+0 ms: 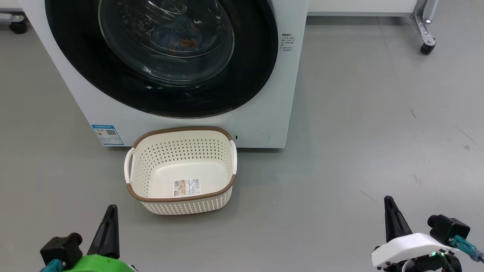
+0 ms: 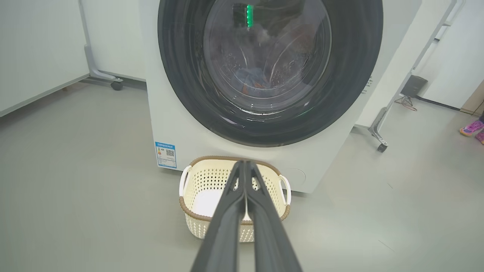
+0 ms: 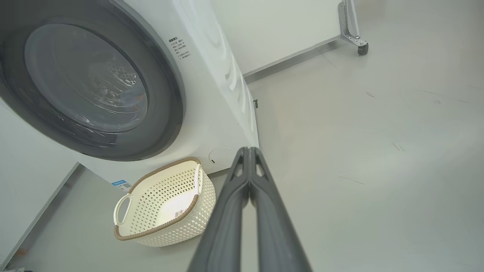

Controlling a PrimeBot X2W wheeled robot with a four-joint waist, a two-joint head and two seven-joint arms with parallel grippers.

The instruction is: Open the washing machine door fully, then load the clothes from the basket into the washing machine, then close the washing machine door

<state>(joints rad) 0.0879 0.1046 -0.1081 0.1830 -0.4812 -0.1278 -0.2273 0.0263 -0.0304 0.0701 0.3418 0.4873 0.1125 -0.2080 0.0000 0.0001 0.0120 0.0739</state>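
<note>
Now, basket (image 1: 189, 206) mouth-up, long axis along washing machine (image 1: 291, 94) front; left pincer (image 1: 110, 216) and right pincer (image 1: 390, 206) closed, empty.

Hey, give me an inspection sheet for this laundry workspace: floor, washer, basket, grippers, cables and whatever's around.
Surface: grey floor, a few dark scuffs.
Job's things: washing machine door shut on the washing machine; clothes visible behind its glass; basket upright on the floor before the machine, holding just its label.
Clutter: nothing seen.
Grippers: left gripper and right gripper shut, holding nothing.
Cables: teal-plugged lead at the right wrist; loose wires by a dark box.
Surroundings: castered frame legs; a person's pink shoe.
</note>
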